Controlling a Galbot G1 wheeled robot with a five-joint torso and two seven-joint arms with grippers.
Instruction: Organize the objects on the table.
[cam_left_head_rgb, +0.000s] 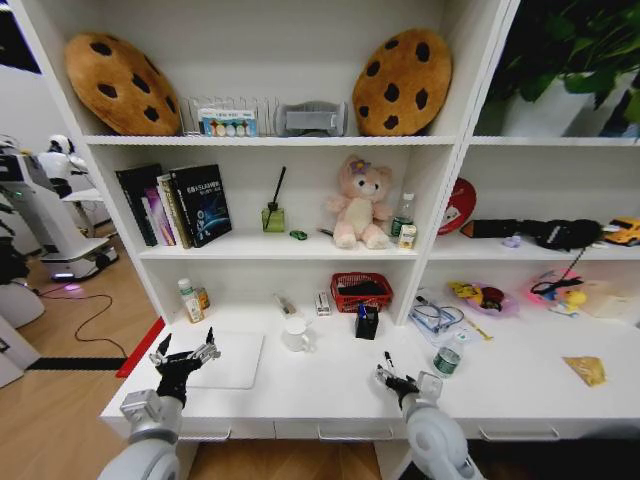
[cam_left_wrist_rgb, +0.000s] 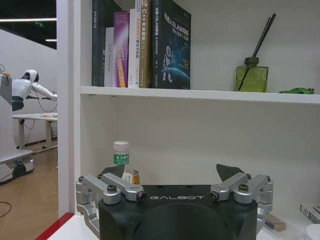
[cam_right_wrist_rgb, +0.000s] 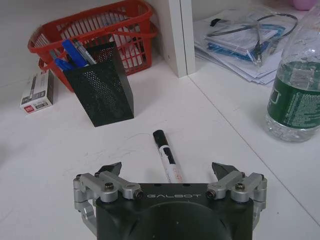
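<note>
Right gripper (cam_right_wrist_rgb: 170, 172) spread open, empty, poised over marker (cam_right_wrist_rgb: 166, 155) near table (cam_left_head_rgb: 330, 385) front edge; left gripper (cam_left_head_rgb: 185, 357) open above laptop (cam_left_head_rgb: 232, 358) toward left edge; barely started.

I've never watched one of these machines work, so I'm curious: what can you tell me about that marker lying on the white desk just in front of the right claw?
The marker is a slim pen with a black cap and a white barrel carrying dark print and a touch of red. It lies flat on the bare white desk, cap pointing toward the black mesh pen holder, touching nothing else. Its near end runs between the open fingers of the right gripper, which hovers over it without gripping; only the very end is hidden behind the gripper body.
</note>
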